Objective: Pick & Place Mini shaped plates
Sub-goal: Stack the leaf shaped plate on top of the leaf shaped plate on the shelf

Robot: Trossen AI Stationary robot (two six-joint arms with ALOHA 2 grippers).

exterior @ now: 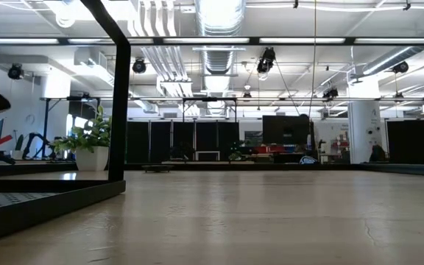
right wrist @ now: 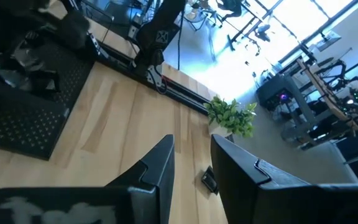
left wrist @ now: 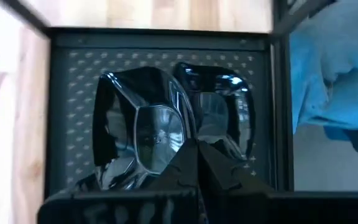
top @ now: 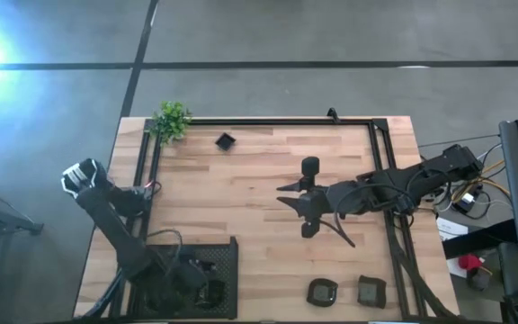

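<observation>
High view first: we see the wooden table [top: 259, 189] with the right gripper [top: 306, 205] held over its middle, well apart from any dish. In the right wrist view its two dark fingers [right wrist: 163, 165] stand apart with bare wood showing through the gap, so we read it as released and holding nothing. A small dark plate [top: 226, 140] lies alone near the far edge of the table, close to the small green plant [top: 171, 120] at the far left corner; the same plate [right wrist: 209, 181] and plant [right wrist: 232, 117] show beyond the right fingers. Two more mini plates sit near the front edge on the right side, a rounded one [top: 322, 292] just beside a squarer one [top: 371, 290], apart and not touching. The left gripper [top: 196, 274] hangs over the black mesh tray [top: 227, 256] at the front left corner. In the left wrist view its fingers [left wrist: 194, 165] are clenched together into a point, with the rim of a glossy black plate between them, just above the tray [left wrist: 73, 68], where a second one [left wrist: 219, 109] lies, overlapping the first in view; we cannot tell whether the two dishes touch. The low view shows only the tray's edge [exterior: 43, 202], the table surface, the plant, the small dark plate and the room behind.
</observation>
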